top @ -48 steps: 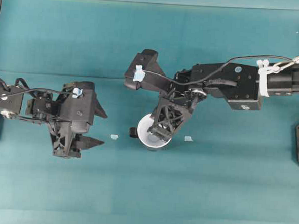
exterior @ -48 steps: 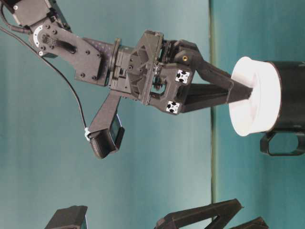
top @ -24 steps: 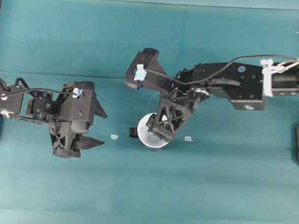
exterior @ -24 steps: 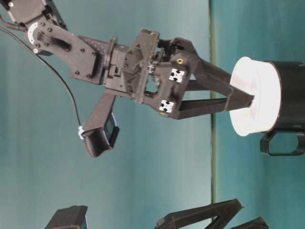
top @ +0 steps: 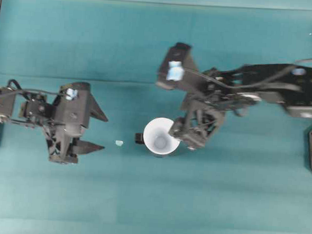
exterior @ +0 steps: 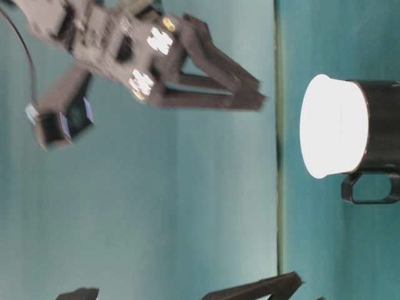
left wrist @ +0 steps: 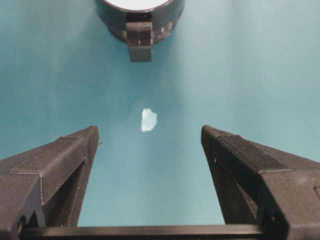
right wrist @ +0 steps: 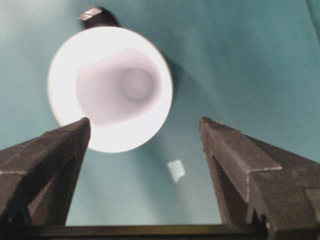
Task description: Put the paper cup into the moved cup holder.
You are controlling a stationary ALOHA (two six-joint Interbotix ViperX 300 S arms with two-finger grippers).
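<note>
right end effector (top: 189, 136): spread, empty | paper cup (top: 160, 136): beside, apart, in cup holder (exterior: 378, 128)

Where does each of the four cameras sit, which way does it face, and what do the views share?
Overhead: above, facing down; both arms, paper cup in cup holder.
Table-level: low, picture turned sideways; right gripper apart from the cup.
Left wrist: behind open left gripper, facing the holder's handle.
Right wrist: behind its open jaws, looking into the cup.
All four show the cup.
</note>
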